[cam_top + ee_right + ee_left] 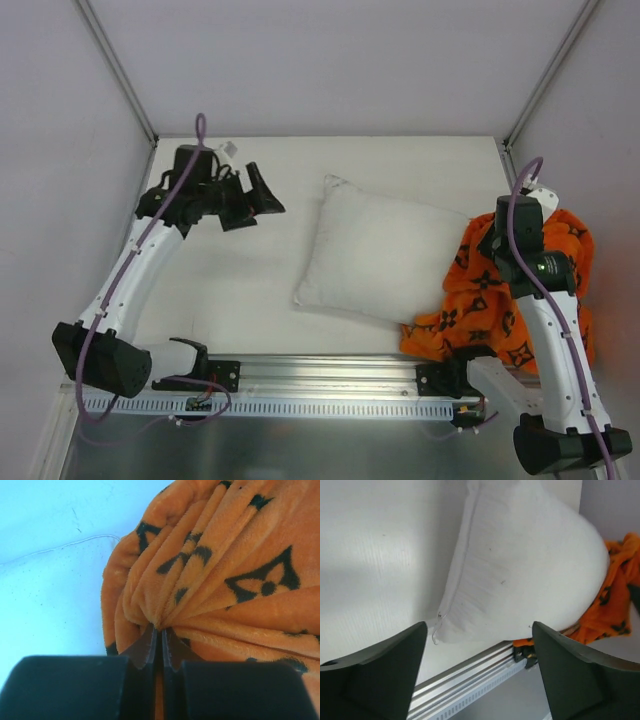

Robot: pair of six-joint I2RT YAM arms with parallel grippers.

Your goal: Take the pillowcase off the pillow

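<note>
Looks basically done: pillow [385, 255] bare on the table [240, 290], pillowcase [520, 300] bunched against its right edge, pinched in the right gripper [161, 635]. Left gripper [255, 205] open, holding nothing.

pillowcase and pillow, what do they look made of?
The pillowcase looks like plush fleece, matte and fuzzy: short nap shows along its bunched folds, black motifs printed on orange. The pillow looks like a plain white woven shell, matte, over soft filling: fine weave lines and a sewn edge seam show; fibre unclear.
</note>
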